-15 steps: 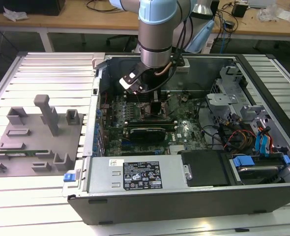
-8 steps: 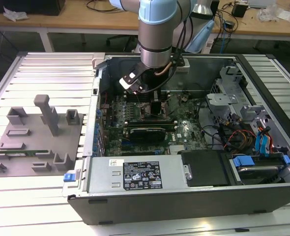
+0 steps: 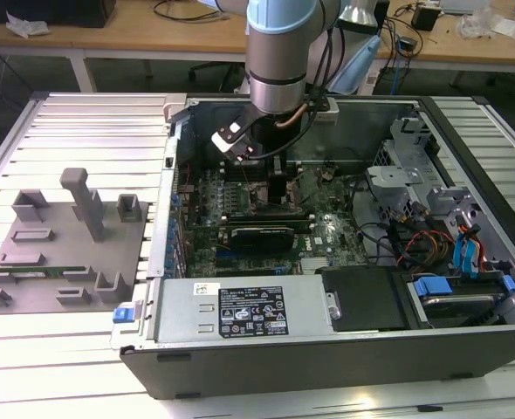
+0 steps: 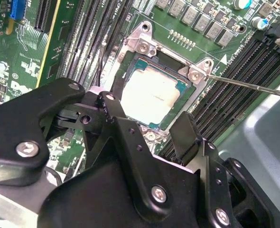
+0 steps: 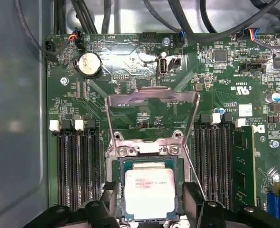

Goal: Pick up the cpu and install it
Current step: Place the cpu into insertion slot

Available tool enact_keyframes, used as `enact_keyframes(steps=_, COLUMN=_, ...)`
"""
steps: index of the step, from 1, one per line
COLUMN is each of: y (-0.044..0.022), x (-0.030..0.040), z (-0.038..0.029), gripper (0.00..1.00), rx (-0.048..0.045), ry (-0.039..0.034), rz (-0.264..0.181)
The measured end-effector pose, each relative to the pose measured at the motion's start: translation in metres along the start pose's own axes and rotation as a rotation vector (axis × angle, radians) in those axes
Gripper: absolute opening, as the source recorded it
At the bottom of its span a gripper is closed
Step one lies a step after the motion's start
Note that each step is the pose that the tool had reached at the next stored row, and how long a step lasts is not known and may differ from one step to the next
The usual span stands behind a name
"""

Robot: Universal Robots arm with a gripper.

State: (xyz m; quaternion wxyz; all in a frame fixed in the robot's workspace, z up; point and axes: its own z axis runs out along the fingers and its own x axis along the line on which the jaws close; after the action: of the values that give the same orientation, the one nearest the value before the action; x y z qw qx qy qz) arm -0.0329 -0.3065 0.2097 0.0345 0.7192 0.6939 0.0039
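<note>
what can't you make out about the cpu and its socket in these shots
1. Second wrist view: the open gripper covers one corner of the cpu and socket, so whether that corner lies flat is hidden.
2. First wrist view: the picture's edge and the gripper cut off one side of the socket.
3. Exterior view: the arm stands in front of the socket, hiding the cpu.

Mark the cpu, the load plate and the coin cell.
cpu [image 5: 149, 192], first wrist view, middle of its silvery top.
load plate [image 5: 152, 96], first wrist view, solid bar at its free end.
coin cell [image 5: 89, 64], first wrist view, centre of its face.
</note>
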Motion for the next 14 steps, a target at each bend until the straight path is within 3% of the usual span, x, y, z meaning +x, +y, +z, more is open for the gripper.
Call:
enact_keyframes(steps=4, y=-0.0001, x=0.0, z=0.0, gripper=0.65, rx=0.0, ry=0.0, rz=0.0)
enact_keyframes(steps=5, y=-0.0001, x=0.0, z=0.0, gripper=0.58, rx=0.0, ry=0.0, rz=0.0)
enact_keyframes(steps=6, y=-0.0002, x=0.0, z=0.0, gripper=0.46, rx=0.0, ry=0.0, rz=0.0)
enact_keyframes(steps=9, y=-0.0003, x=0.0, z=0.0, gripper=0.28, rx=0.0, ry=0.0, rz=0.0)
enact_keyframes(steps=10, y=-0.0003, x=0.0, z=0.0, gripper=0.28, rx=0.0, ry=0.0, rz=0.0)
enact_keyframes(steps=11, y=-0.0004, x=0.0, z=0.0, gripper=0.16, rx=0.0, ry=0.0, rz=0.0)
enact_keyframes(steps=12, y=-0.0004, x=0.0, z=0.0, gripper=0.11, rx=0.0, ry=-0.0001, rz=0.0)
enact_keyframes(steps=14, y=-0.0005, x=0.0, z=0.0, gripper=0.11, rx=0.0, ry=0.0, rz=0.0)
